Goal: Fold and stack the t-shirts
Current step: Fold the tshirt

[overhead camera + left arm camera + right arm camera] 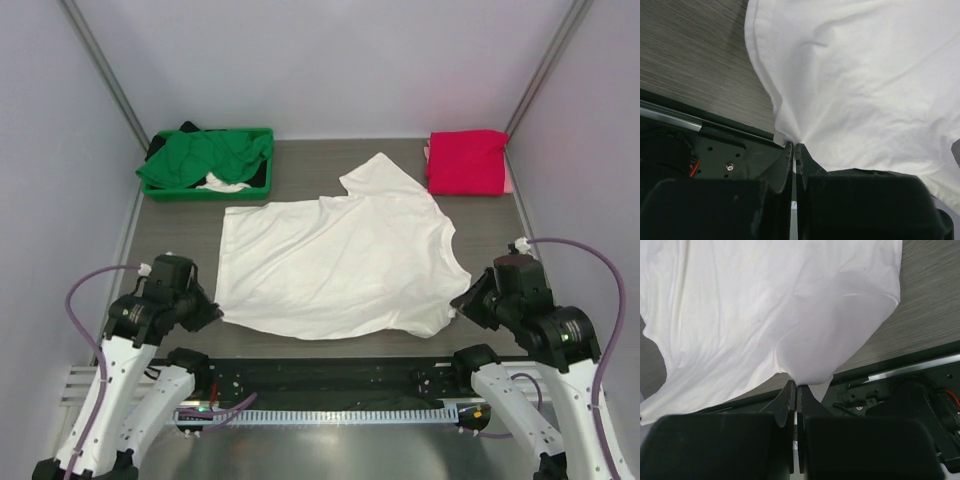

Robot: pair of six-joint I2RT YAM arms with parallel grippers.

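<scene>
White tee point(340, 255) flat btwn left hand point(793, 146) & right hand point(795, 386), each pinching its near hem.

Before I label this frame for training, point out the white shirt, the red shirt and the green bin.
white shirt point(340, 260), top view, middle of its spread body
red shirt point(466, 162), top view, centre of the folded pile
green bin point(175, 194), top view, its front wall
</scene>
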